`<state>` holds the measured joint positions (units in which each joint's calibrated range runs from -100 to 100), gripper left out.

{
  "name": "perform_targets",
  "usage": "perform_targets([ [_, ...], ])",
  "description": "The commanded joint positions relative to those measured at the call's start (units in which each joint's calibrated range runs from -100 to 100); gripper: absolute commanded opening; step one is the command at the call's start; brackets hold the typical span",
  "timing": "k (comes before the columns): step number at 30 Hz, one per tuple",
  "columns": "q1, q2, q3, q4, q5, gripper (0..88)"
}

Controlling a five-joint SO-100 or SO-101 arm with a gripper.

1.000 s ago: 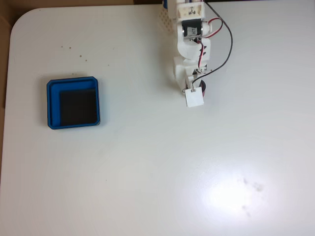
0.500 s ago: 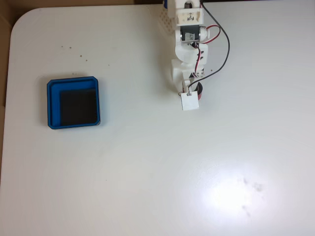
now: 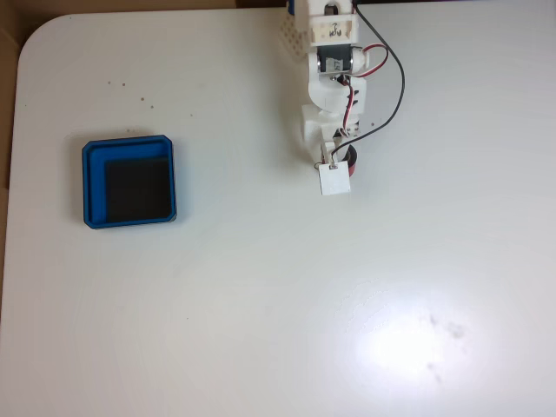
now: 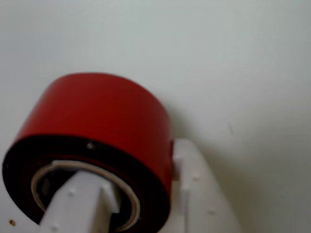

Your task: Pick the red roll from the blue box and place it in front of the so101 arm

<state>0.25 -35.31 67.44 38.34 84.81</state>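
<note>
While the blue box (image 3: 129, 182) is sitting far to the left in the fixed view, the arm (image 3: 334, 82) is reaching down the white table (image 3: 261, 304), its gripper (image 4: 141, 204) clenching the red roll (image 4: 99, 126), one finger (image 4: 80, 206) running through the core and the other (image 4: 194, 194) outside.

A white table (image 3: 261, 304) with rounded corner, faint dark specks (image 3: 130, 91) and a glare patch.

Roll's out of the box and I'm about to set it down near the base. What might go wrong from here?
The red tape roll is pinched through its wall, one white finger inside the core, the other outside. Opening could leave it hooked on the inner finger.

Its flat side faces the white table, so it is unlikely to roll on release.

The fixed view barely shows it.
</note>
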Motion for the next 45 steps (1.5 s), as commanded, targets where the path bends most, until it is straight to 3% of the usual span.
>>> perform_targets([
  [1,0.5,0.1,-0.1,-1.0,0.0,0.5],
  [21,0.5,2.9,-0.5,-1.1,0.3,0.8],
  [27,0.5,2.7,-0.5,-1.1,-0.1,6.4],
  [35,0.6,1.9,-0.7,-1.2,0.2,6.9],
  [45,3.3,-22.2,-0.1,-1.1,0.4,6.9],
])
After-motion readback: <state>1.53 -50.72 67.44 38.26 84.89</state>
